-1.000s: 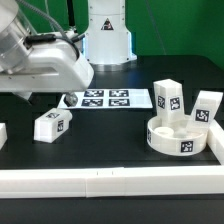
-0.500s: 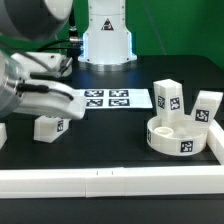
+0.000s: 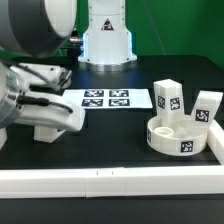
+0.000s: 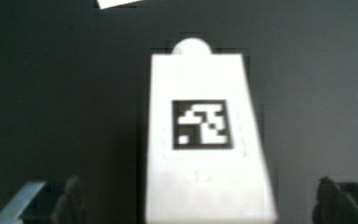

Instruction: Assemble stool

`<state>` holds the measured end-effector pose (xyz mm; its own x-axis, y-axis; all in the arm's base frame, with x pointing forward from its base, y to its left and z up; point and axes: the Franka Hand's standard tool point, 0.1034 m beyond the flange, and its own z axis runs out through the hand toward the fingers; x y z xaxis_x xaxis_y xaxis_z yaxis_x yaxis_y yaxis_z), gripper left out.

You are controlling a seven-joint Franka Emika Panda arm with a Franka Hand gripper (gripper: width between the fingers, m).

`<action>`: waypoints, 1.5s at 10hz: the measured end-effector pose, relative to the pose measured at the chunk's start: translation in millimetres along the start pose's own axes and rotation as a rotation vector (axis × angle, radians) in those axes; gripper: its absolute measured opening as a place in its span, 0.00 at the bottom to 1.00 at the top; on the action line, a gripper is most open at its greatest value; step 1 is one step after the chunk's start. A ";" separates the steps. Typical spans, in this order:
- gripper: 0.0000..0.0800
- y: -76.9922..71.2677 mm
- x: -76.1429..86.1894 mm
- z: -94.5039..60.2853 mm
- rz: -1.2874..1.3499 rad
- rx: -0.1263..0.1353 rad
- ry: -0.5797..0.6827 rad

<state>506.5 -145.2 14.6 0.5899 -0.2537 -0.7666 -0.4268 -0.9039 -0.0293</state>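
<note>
A white leg block (image 4: 204, 125) with a black-and-white tag lies on the black table, filling the wrist view. My gripper (image 4: 197, 205) is open and straddles it, one finger on each side with gaps to the block. In the exterior view the arm covers most of this block (image 3: 48, 131) at the left. The round seat disc (image 3: 176, 134) sits at the right. Two more leg blocks stand upright in it, one (image 3: 167, 98) to the left of the other (image 3: 207, 108).
The marker board (image 3: 105, 99) lies flat at the middle back. A long white rail (image 3: 110, 182) runs along the front edge, and another rail (image 3: 218, 145) along the right side. The robot base (image 3: 106, 35) stands at the back.
The arm has come down and forward over the lying leg block at the left. It now covers most of the block that showed fully before.
</note>
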 end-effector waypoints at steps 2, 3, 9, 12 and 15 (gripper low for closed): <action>0.81 2.7 2.2 9.3 0.007 0.000 0.001; 0.81 3.8 2.1 12.0 0.010 0.001 -0.001; 0.42 -4.2 -3.2 3.2 0.000 -0.001 0.014; 0.42 -39.6 -31.9 -32.6 0.051 0.010 0.025; 0.42 -83.8 -45.0 -55.7 0.086 0.011 0.097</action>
<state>553.9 -77.2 87.3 0.6141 -0.3626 -0.7010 -0.4856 -0.8738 0.0267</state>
